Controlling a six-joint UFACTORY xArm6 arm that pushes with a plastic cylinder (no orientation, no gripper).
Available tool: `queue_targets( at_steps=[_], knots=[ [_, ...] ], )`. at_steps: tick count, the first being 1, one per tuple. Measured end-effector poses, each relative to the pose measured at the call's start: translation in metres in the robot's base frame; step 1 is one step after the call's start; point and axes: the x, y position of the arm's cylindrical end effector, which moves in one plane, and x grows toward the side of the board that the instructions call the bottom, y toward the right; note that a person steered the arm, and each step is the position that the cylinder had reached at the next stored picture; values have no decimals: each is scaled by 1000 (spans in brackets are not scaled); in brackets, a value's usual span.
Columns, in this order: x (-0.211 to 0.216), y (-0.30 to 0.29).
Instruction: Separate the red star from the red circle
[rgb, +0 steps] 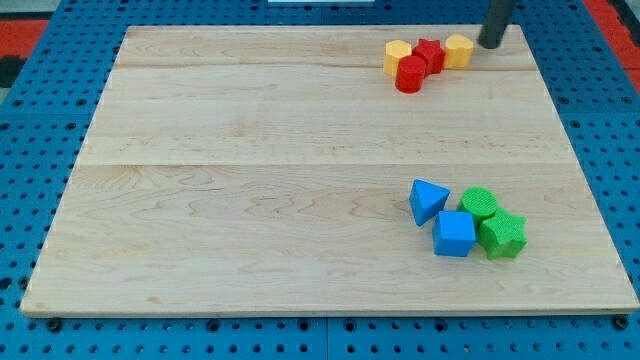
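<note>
The red star (430, 54) sits near the view's top right, touching the red circle (409, 74) just below and to its left. A yellow block (397, 57) touches them on the left and another yellow block (458, 50) touches the star on the right. My tip (490, 45) is at the view's top, just right of the right yellow block, a small gap from it.
A second cluster lies at the view's lower right: a blue triangle (428, 200), a blue cube (454, 234), a green circle (479, 205) and a green star (502, 236). The wooden board (250, 200) ends close above the top cluster.
</note>
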Motion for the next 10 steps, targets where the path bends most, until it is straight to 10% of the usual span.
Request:
queue_targets(
  at_steps=[2,10],
  knots=[
    [35,-119],
    [105,-126]
  ],
)
